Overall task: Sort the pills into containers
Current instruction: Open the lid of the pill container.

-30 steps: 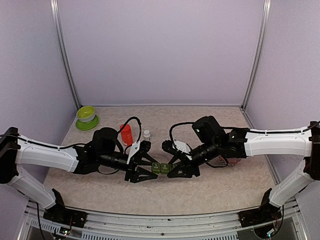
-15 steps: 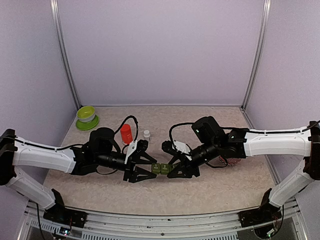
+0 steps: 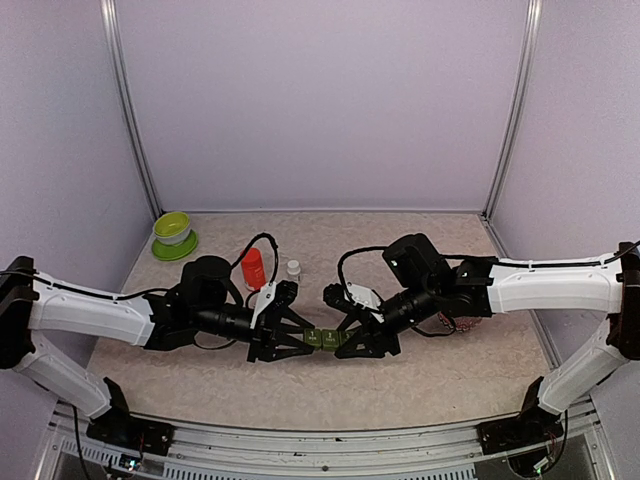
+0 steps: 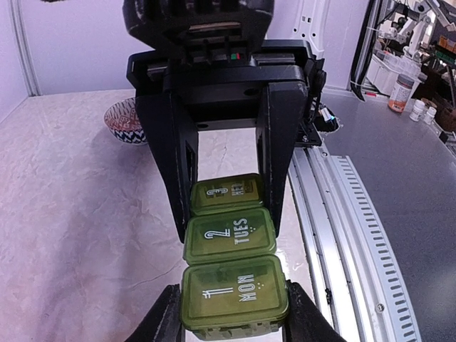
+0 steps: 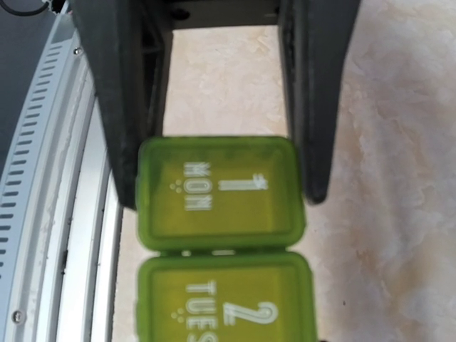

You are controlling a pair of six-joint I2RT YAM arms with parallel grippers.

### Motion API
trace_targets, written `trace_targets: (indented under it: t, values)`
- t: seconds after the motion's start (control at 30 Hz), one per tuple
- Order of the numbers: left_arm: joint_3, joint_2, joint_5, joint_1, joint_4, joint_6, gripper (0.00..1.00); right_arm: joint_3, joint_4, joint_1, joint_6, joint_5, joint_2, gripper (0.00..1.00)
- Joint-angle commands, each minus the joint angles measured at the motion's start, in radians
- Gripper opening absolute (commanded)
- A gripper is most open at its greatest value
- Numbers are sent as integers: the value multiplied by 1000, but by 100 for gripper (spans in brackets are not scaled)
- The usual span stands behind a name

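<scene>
**Count.** One strip of three containers; two grippers; one red bottle; one white bottle; one lime bowl on a matching plate; one patterned bowl.

**Materials and shapes.** The containers are green plastic squares with rounded corners, joined in a row, with their lids down. White print reads "1 MON" and "2 TUES". The third lid's print is too small to read. The table is beige, marbled and matt. All gripper fingers are black open triangular frames.

**Grip.** The left gripper pinches the MON container by its two sides. The right gripper pinches the opposite end, its fingers lying along the third container and reaching beside TUES. The strip spans the gap between the two grippers. It is held clear of the table.

**Pose.** Both arms reach low and inward, forearms near level, wrists facing each other across the strip. The two bottles stand just behind the left gripper, apart from it. The lime bowl is well behind and outboard of the left gripper.
</scene>
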Motion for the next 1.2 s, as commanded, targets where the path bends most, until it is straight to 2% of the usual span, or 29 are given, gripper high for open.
trace_targets:
  t: [0.0, 0.2, 0.33, 0.37, 0.4, 0.43, 0.47, 0.53, 0.93, 1.17]
  values:
    - [0, 8, 44, 0, 37, 1, 36, 12, 7, -4, -2, 0, -5, 31]
    - [-16, -10, 47, 4, 59, 1, 24, 13, 9, -4, -3, 4, -10, 31]
    - [-21, -18, 36, 6, 64, -10, 12, 17, 7, -3, -3, 17, -10, 31]
    - [-22, -19, 33, 6, 64, -15, 14, 18, 7, -4, -3, 16, -10, 31]
    - [-23, -20, 31, 6, 65, -19, 21, 20, 6, -3, -2, 15, -11, 31]
    - [-27, -22, 29, 6, 67, -22, 34, 23, 5, -4, -2, 12, -12, 31]
    - [-32, -24, 27, 6, 67, -25, 41, 24, 4, -4, -2, 9, -13, 31]
    - [-40, -29, 25, 6, 69, -28, 46, 26, 3, -4, -2, 2, -15, 31]
    - [-62, -38, 34, -1, 96, -18, 56, 30, -9, -4, -7, -41, -4, 31]
    - [-64, -34, 22, -13, 106, -17, 55, 35, -2, -6, 1, -57, 1, 31]
